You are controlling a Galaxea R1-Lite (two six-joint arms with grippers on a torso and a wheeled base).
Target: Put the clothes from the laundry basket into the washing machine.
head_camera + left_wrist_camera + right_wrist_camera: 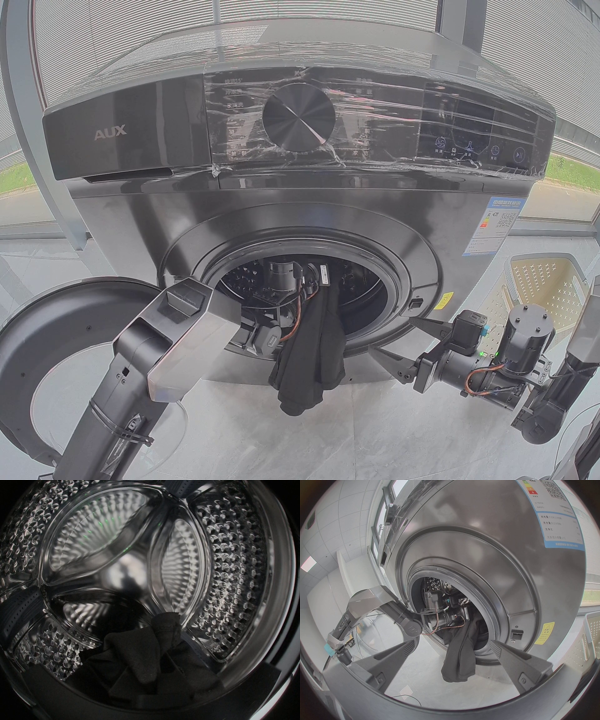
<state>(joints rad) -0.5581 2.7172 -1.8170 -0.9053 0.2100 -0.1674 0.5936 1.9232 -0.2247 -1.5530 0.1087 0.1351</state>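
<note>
Dark garment (pixel 312 350) hangs lengthwise over the drum lip (pixel 384 325), half out, in the left gripper (pixel 278 294) — nearly closed on it; right gripper (pixel 407 345) gapes empty, farther right

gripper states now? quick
Left gripper: inside the washing machine drum, nearly closed on the dark garment.
Right gripper: open, holding nothing.

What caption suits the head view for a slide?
The left arm inside the washing machine, a dark garment draped over its door rim, the right gripper open alongside.
</note>
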